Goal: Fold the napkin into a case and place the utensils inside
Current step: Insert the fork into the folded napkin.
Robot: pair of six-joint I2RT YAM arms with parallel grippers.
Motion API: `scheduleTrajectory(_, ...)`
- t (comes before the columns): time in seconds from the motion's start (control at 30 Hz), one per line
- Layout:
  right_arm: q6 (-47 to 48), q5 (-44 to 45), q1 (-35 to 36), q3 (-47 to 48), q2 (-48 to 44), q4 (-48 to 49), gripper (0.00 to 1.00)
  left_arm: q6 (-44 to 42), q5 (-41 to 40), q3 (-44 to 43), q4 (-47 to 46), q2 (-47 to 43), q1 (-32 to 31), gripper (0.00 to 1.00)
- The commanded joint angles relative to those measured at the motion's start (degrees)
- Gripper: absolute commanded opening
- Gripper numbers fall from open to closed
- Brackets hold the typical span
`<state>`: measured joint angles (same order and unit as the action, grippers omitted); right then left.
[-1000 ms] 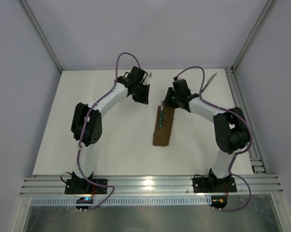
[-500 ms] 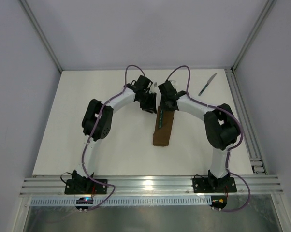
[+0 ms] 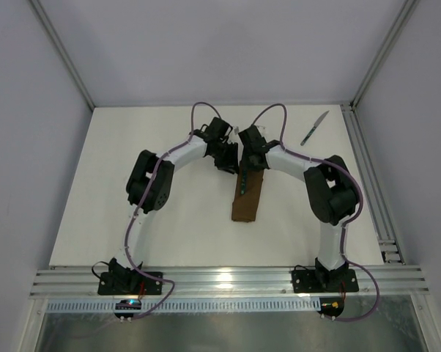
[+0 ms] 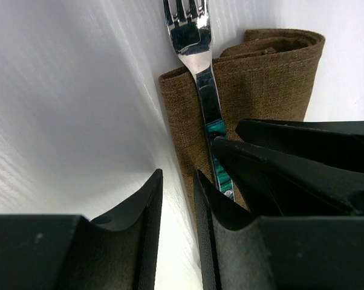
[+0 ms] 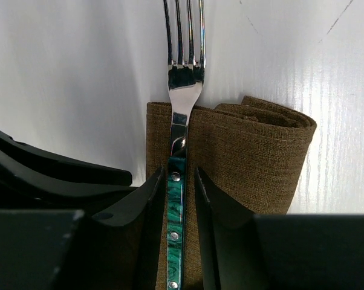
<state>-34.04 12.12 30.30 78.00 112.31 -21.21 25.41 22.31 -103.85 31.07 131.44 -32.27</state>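
The napkin, folded into a narrow brown case, lies mid-table with its far end rolled open. On it lies the fork, teal handle on the cloth and tines sticking out past the far end. My right gripper straddles the fork handle, jaws narrowly open with a gap on the right side. My left gripper stands narrowly open at the case's left edge, bare table between its fingers and the right finger on the cloth's edge. The knife lies alone at the far right.
Both grippers crowd together at the case's far end, fingers nearly touching. An aluminium rail runs along the table's right side and grey walls enclose the back and sides.
Both arms have swung inward to the case's far end: the left gripper moved right and nearer, the right gripper moved down over the fork handle. The case, fork and knife have stayed put.
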Motion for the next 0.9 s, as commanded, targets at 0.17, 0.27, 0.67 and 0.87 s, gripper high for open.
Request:
scheduleTrajectory(0.17, -0.9, -0.3, 0.2, 1.0, 1.5, 1.6, 0.29, 0.7, -0.9, -0.9, 0.3, 2.3, -0.9, 0.27)
scheduleTrajectory(0.27, -0.9, -0.3, 0.2, 1.4, 2.0, 1.4, 0.27, 0.9, -0.6, -1.8, 0.9, 3.2, -1.0, 0.21)
scheduleTrajectory(0.67, -1.4, 1.0, 0.5, 0.7, 1.3, 1.0, 0.04, 1.9, 0.0, -1.3, 0.2, 2.4, -1.1, 0.0)
scheduleTrajectory(0.87, -3.5, 3.2, 1.9, -2.0, -2.6, 2.3, 0.04, 3.7, 0.5, 1.0, -2.7, 1.1, -1.1, 0.0)
